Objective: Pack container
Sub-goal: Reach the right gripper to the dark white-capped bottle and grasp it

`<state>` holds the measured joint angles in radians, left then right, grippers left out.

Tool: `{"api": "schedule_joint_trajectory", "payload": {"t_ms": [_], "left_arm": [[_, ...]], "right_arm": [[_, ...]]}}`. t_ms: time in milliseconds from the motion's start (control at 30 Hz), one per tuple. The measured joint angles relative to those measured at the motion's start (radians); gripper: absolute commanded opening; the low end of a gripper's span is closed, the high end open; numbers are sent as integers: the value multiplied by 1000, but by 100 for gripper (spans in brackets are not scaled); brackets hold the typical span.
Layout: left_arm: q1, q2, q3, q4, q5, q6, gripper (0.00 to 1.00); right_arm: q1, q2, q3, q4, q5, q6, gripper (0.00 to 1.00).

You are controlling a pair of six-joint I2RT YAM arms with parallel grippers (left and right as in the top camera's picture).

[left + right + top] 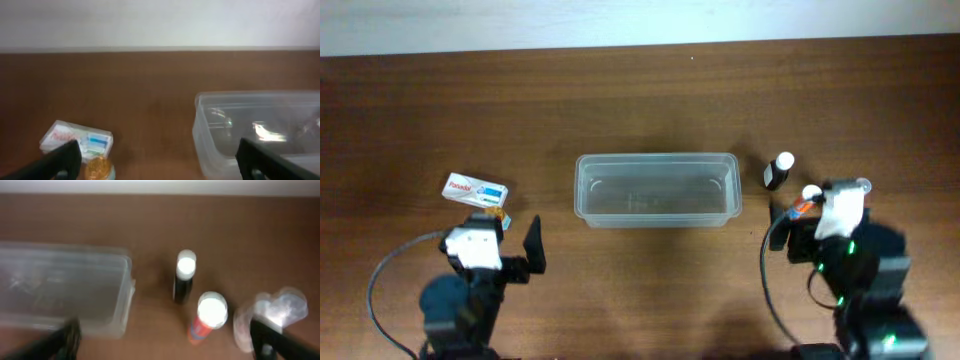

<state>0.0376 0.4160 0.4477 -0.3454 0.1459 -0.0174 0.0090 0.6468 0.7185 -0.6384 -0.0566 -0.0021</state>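
Okay, left claw point(159, 165) and right claw point(170, 342) both gape empty, tub point(656, 157) sits bare on the surface between them, so I'd square the right one on the orange bottle point(210, 312) without clipping the black bottle point(184, 282).

Brown wooden table point(650, 90), white medicine box point(477, 189), dark white-capped bottle point(779, 171), orange white-capped bottle point(207, 317), gold-lidded jar point(98, 168)

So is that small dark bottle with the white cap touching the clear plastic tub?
Apart. The right wrist view shows bare wooden table between the dark white-capped bottle and the clear plastic tub.
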Motion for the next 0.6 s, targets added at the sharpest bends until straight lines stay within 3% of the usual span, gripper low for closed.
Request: {"api": "schedule_joint_trajectory", "payload": {"t_ms": [100, 200, 267, 367, 600], "left_arm": [[0, 188, 162, -132, 0, -3, 99], [0, 394, 369, -386, 1, -3, 99], [0, 501, 475, -478, 1, 2, 99], [0, 712, 686, -676, 1, 16, 99], [0, 840, 752, -723, 0, 17, 100]], "right_arm": [[0, 291, 320, -236, 4, 2, 98], [-1, 498, 520, -415, -1, 3, 98], [-1, 632, 639, -495, -2, 3, 98], [-3, 760, 721, -508, 4, 2, 98], [-86, 978, 739, -483, -2, -6, 98]]}}
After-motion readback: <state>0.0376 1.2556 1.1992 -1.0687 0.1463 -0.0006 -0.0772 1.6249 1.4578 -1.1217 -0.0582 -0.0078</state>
